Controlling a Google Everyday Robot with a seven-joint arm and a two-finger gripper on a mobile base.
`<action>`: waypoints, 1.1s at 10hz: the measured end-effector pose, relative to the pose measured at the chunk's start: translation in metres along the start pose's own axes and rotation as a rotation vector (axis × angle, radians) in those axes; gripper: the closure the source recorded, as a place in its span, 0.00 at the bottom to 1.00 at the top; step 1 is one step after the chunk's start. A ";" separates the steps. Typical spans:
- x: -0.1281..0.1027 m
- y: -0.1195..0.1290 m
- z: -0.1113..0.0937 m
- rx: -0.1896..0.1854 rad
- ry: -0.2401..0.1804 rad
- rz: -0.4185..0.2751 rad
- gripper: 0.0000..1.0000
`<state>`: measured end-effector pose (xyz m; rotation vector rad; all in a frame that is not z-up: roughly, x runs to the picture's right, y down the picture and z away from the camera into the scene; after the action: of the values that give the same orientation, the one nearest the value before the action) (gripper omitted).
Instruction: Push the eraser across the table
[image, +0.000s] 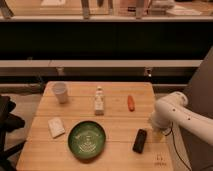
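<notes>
Eraser lies on table nr front-right corner, long axis approx front-to-back. Gripper sits just right of it at table edge; grip state: I can't tell. My judgement: push goes toward green plate.

On table: eraser front-right, plate left of it; end effector just right of eraser.

Warm, fairly dim light comes from overhead onto the table, and the gripper hangs at its right edge below the white arm, the brightest patch in view. Just left of the gripper, the eraser shows as a flat dark shape with barely any shadow. Beyond the gripper, the background sinks to near black beneath a lit counter.
</notes>
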<state>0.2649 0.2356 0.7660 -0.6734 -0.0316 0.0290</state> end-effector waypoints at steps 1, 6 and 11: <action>0.000 0.001 0.001 -0.001 0.000 -0.002 0.64; -0.014 0.000 0.007 -0.006 0.002 -0.007 1.00; -0.001 -0.002 0.025 -0.025 0.005 -0.054 1.00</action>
<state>0.2628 0.2498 0.7869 -0.6976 -0.0457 -0.0250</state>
